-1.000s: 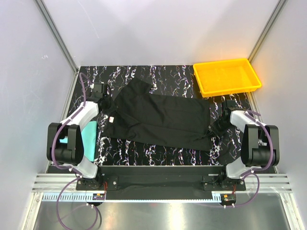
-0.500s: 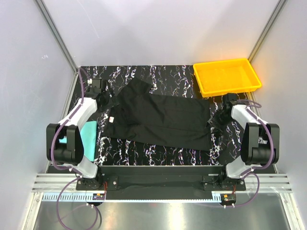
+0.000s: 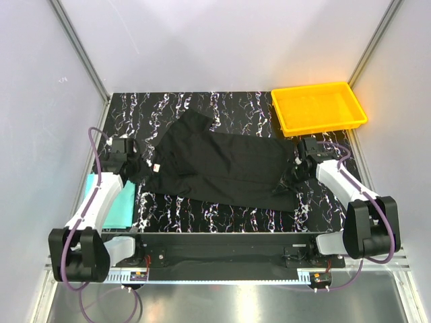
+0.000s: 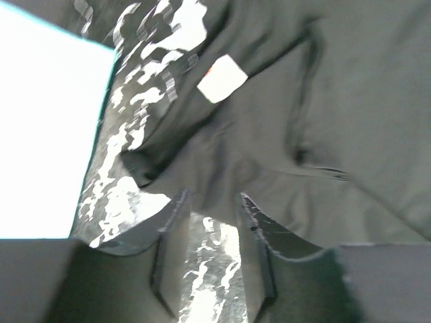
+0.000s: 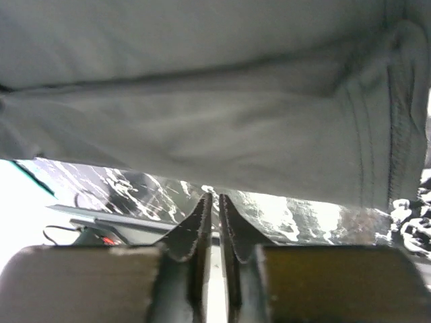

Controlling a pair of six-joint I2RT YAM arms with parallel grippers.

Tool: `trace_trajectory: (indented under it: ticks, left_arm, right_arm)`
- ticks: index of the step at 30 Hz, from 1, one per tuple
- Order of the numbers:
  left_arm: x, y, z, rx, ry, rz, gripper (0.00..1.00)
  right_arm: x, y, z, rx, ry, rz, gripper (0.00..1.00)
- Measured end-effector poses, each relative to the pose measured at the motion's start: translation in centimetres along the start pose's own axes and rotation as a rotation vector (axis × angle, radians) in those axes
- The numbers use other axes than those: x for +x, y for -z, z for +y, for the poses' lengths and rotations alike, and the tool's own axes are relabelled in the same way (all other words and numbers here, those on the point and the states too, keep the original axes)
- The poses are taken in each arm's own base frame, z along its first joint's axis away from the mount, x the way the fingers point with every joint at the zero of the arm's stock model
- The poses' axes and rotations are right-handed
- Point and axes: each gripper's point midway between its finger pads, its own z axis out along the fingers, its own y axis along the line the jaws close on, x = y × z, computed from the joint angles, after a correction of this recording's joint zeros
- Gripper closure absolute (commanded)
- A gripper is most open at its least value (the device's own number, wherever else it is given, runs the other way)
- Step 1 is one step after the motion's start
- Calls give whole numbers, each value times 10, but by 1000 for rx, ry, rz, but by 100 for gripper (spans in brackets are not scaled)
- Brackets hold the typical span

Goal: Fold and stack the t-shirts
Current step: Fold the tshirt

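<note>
Both arms have swung to new stations since a second ago. The left gripper [image 4: 212, 198] now sits at the 9 o'clock, collar end of the black t-shirt [image 3: 229, 168], near the white neck label [image 4: 222, 79]. Its jaws are partly apart over bare table, holding nothing. The right gripper [image 5: 212, 198] has shifted in to the 3 o'clock hem, its jaws down to a thin slit and empty. The shirt lies mid-table, part-folded, and the teal t-shirt [image 3: 111, 202] waits at its 8 o'clock. Both ends look released, probably for re-gripping before the next fold.
</note>
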Motion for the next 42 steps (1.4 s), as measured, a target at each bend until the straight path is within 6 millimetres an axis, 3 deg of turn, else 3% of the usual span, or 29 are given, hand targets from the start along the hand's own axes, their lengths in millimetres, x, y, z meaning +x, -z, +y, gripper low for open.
trace_trajectory:
  ticks: [4,9,19,26,32,42]
  left_arm:
    - [9,-13,18,-40,68,65,61]
    - [14,-30,26,-29,150,121,84]
    - [37,-42,22,16,182,199,89]
    - [56,-63,46,-94,227,288,98]
    - [43,-72,48,-110,243,302,100]
    - [37,-74,50,-103,225,292,99]
  right_arm:
    - [12,-6,-10,16,-33,40,90]
    - [12,-8,-11,15,-30,39,91]
    - [21,-26,-31,92,-66,101,94]
    - [19,-33,-44,156,-81,98,94]
    - [19,-42,-66,264,-106,95,91]
    - [7,-34,-84,380,-180,59,89]
